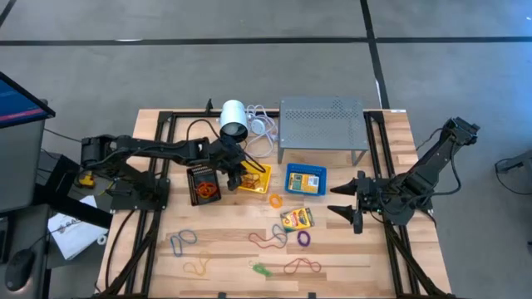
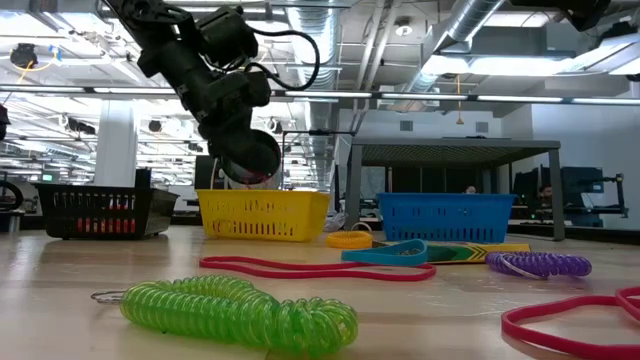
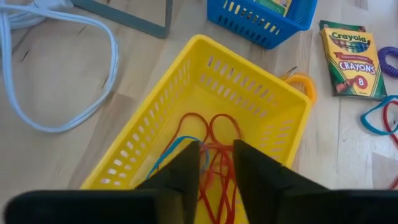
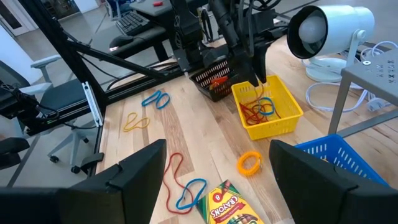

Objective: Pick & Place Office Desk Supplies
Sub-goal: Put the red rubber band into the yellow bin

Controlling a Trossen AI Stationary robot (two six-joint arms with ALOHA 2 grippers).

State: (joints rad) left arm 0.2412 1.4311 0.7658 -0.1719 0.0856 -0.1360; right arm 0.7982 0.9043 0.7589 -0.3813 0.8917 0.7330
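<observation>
My left gripper [image 3: 216,149] is open and points down into the yellow tray [image 3: 249,56], just above the red and blue rubber bands [image 3: 214,134] lying on the tray's floor. Whether its fingertips touch them does not show. The right wrist view shows the same gripper [image 4: 257,81] over that tray [image 4: 267,109]. A crayon box [image 1: 297,218] lies flat on the table in front of the blue tray [image 1: 306,179]. Loose rubber bands [image 1: 268,241] and a green coil [image 1: 262,269] lie toward the near edge. My right gripper [image 1: 342,201] waits open above the table's right side.
A black tray [image 1: 204,184] stands left of the yellow one. The white cylinder [image 1: 233,119] with its cable and the grey perforated rack [image 1: 322,124] stand at the far edge. An orange ring [image 1: 275,200] and a purple coil [image 1: 303,238] lie mid-table.
</observation>
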